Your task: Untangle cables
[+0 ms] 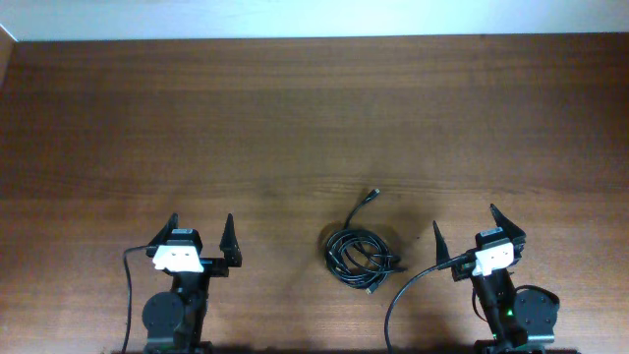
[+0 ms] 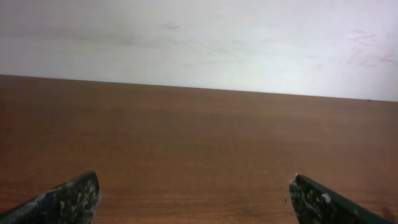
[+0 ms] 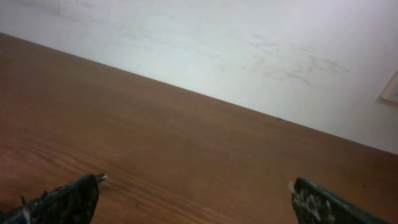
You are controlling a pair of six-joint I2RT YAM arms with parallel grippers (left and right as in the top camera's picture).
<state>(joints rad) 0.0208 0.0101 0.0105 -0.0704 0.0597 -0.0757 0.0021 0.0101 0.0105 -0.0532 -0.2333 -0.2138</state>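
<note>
Cables point(image 1: 362, 258) bunched in one coil on table point(image 1: 295, 98), lower centre of frame, one tail trailing up-frame. Left claw point(image 1: 201, 226), right claw point(image 1: 465, 220): both spread wide, empty. Coil between them, nearer right claw, frame-left of it.

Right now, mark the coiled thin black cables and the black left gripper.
coiled thin black cables point(image 1: 360, 258): overhead view, crossing strands mid-coil.
black left gripper point(image 1: 201, 221): overhead view, midway between its open fingertips.
</note>
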